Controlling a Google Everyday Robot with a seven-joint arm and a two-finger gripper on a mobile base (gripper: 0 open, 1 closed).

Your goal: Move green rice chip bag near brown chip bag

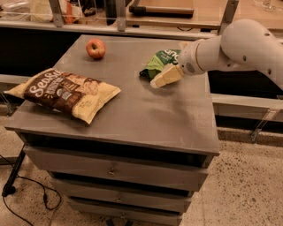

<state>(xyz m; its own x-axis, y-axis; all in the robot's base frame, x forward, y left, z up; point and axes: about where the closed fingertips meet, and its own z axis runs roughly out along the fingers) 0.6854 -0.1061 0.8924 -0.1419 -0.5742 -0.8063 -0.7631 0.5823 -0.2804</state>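
Observation:
The green rice chip bag (pixel 160 61) lies on the grey cabinet top (pixel 146 114) at the back right. My gripper (pixel 166 76), on the white arm (pixel 239 46) reaching in from the right, is at the bag's front right edge and touches or overlaps it. The brown chip bag (pixel 62 90), with white "Sea Salt" script and cream edges, lies flat at the left front of the top, well apart from the green bag.
A red apple (pixel 95 48) sits at the back left of the top. The cabinet has drawers (pixel 115 170) below. A wooden shelf or counter (pixel 159 13) runs behind it. A black cable (pixel 26 201) lies on the speckled floor at the left.

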